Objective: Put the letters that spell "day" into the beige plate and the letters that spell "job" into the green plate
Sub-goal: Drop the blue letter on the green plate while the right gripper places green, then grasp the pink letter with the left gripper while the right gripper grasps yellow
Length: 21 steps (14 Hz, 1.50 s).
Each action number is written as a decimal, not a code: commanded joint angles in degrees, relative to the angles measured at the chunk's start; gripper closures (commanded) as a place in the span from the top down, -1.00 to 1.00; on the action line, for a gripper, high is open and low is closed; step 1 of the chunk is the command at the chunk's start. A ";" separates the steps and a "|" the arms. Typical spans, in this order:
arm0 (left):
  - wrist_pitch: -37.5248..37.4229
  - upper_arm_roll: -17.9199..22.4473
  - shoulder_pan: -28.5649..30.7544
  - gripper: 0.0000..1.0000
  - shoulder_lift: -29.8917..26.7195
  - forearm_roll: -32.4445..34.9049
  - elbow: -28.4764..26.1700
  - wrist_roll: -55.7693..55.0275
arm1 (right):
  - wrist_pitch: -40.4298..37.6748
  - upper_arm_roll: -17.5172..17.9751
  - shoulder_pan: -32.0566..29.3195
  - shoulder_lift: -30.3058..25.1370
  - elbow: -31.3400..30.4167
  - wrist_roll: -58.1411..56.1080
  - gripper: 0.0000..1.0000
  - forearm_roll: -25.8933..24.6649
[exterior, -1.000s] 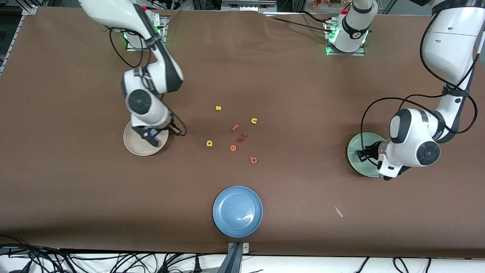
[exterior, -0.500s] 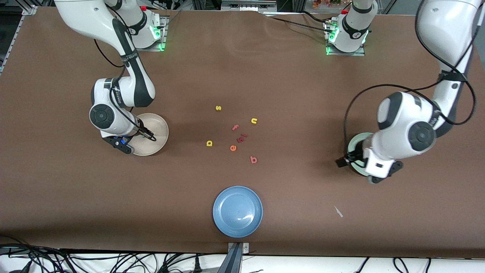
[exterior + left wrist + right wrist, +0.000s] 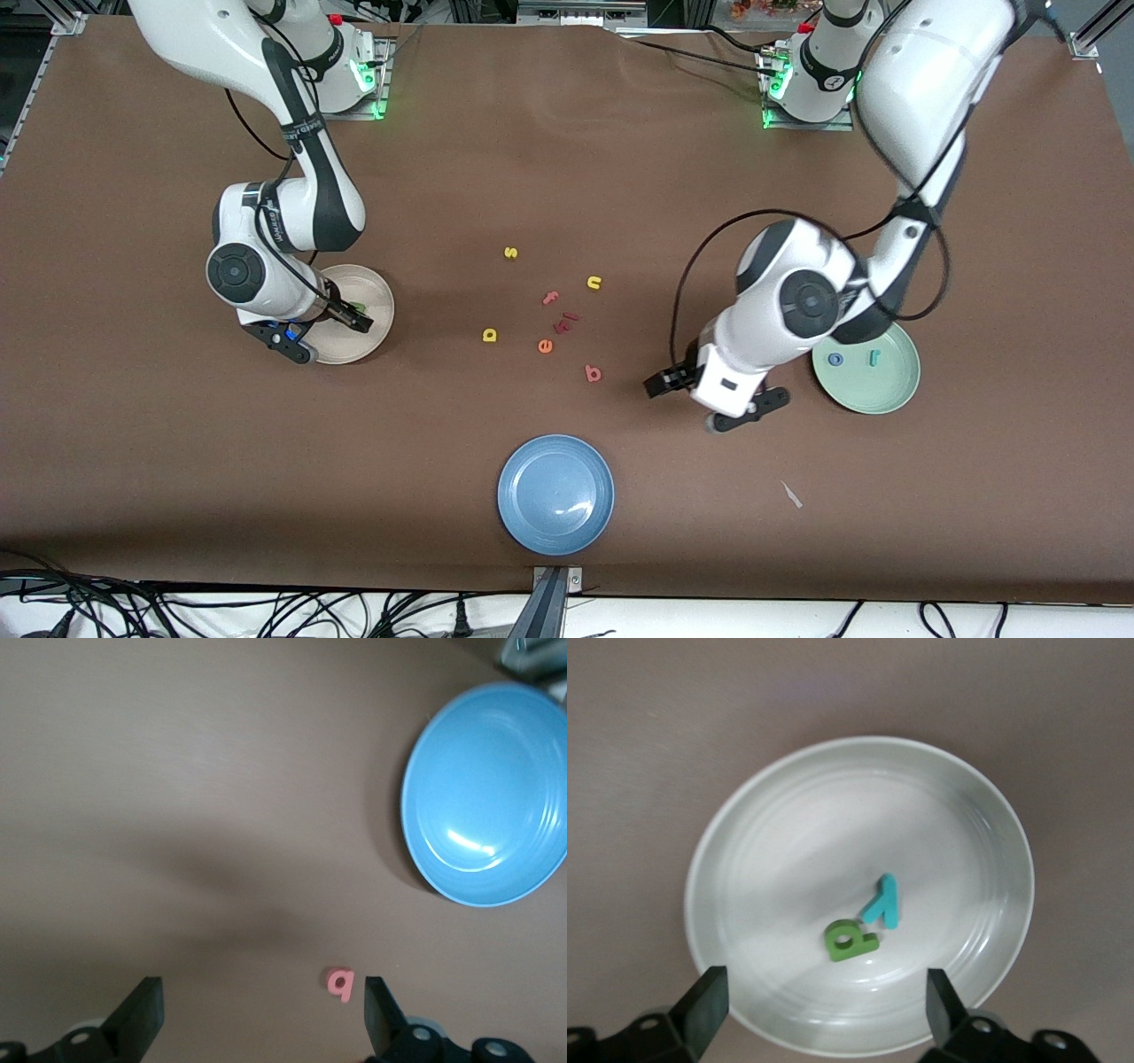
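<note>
Left gripper (image 3: 257, 1014) open over pink "b" (image 3: 341, 983); right gripper (image 3: 824, 1010) released over beige plate (image 3: 726, 859).

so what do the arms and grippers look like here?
Both arms are glossy white shells with dark grey joint bands and round dark caps at the wrists. Black cables loop loosely along each forearm. The bases glow green. The left gripper and the right gripper each have a white body with black fingers; the right shows a small blue mark.
</note>
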 commanded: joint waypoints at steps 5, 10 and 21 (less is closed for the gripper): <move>1.32 15.92 -19.44 0.96 11.23 1.41 12.30 2.11 | -2.88 0.39 0.89 -0.66 4.20 0.04 1.00 1.02; 1.32 16.10 -21.99 0.88 13.16 1.41 12.40 3.17 | -2.88 0.31 0.89 -0.75 4.20 -0.05 1.00 1.02; 1.32 16.10 -22.78 0.63 16.41 1.41 15.03 3.17 | -8.51 2.41 0.98 -1.36 9.30 5.30 1.00 1.10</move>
